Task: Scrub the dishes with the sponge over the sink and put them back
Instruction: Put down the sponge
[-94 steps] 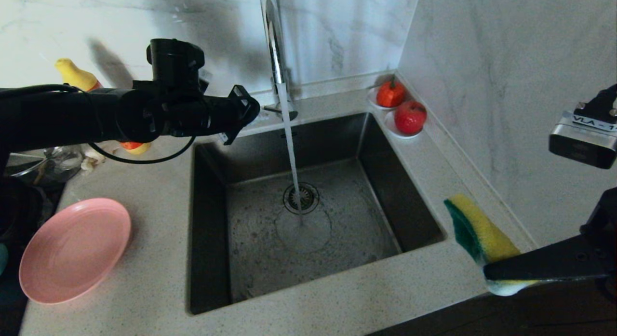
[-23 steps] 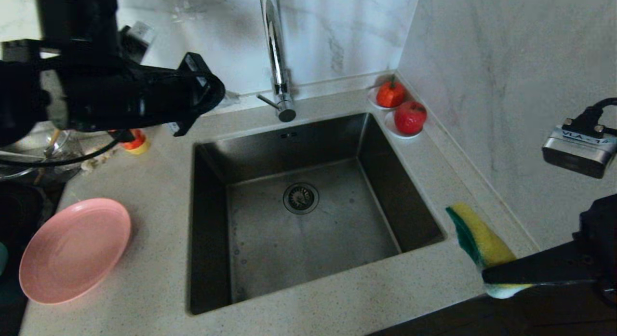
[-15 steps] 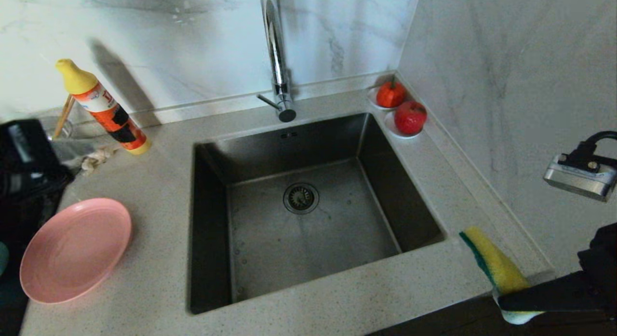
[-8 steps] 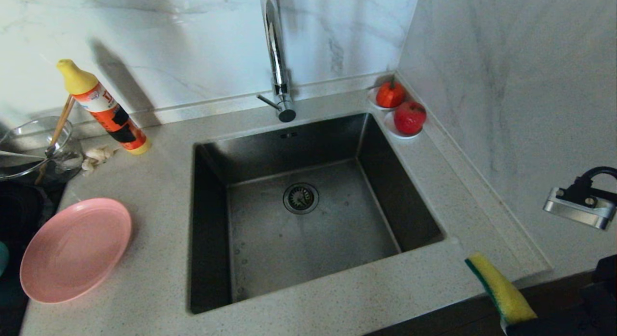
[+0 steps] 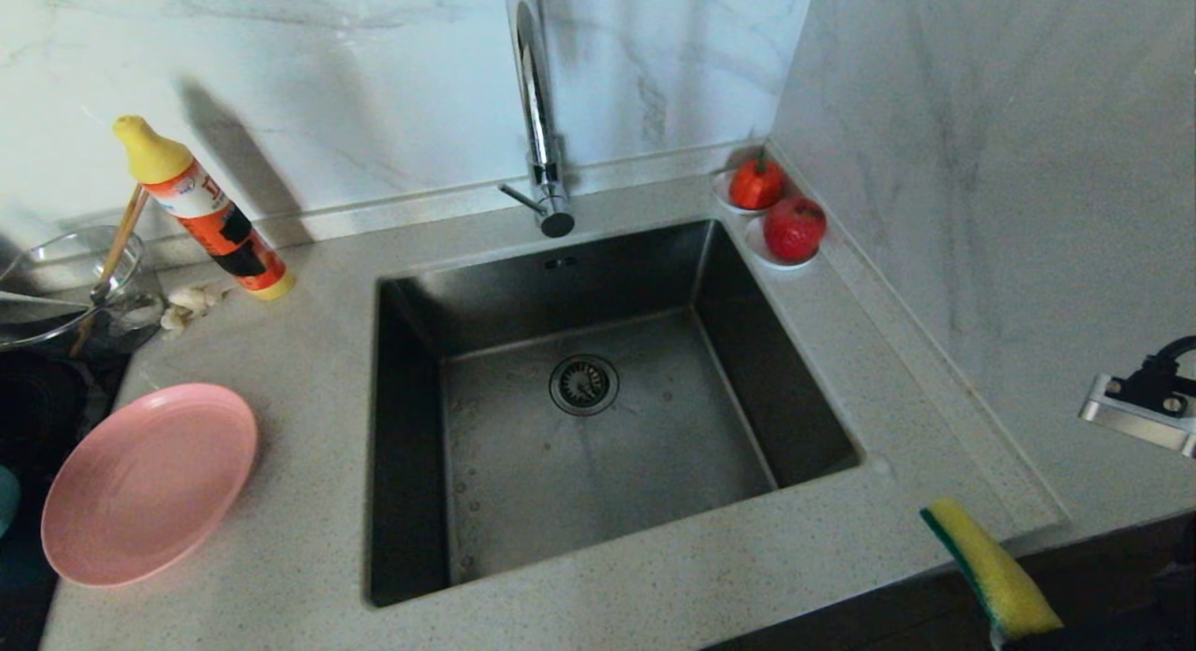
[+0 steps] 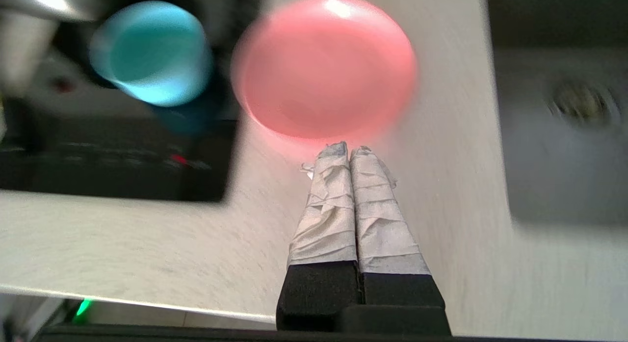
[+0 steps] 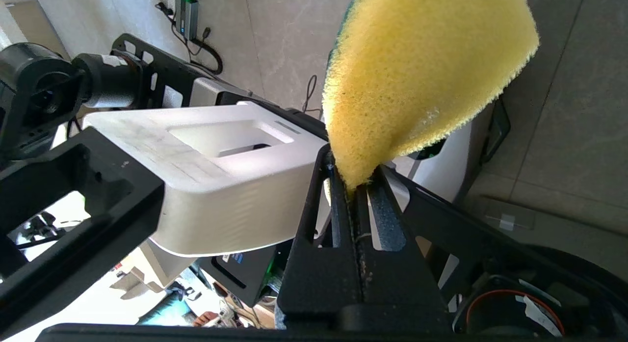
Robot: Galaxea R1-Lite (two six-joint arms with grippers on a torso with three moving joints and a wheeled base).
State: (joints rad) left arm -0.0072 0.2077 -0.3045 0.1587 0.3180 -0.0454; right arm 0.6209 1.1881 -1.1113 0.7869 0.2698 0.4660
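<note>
The pink plate lies on the counter left of the sink, whose tap is not running. The chopsticks stand in a glass bowl at the far left. In the left wrist view my left gripper is shut and empty, its taped tips just short of the pink plate, with the teal bowl beside it. My right gripper is shut on the yellow sponge. The sponge pokes up past the counter's front right corner.
A yellow-capped bottle leans by the back wall. Two red fruits on saucers sit at the sink's back right corner. A black appliance lies under the teal bowl. A marble wall closes the right side.
The water stopped running. My left arm pulled back from the tap and left the head view. My right gripper sank with the sponge toward the counter's front right corner.
</note>
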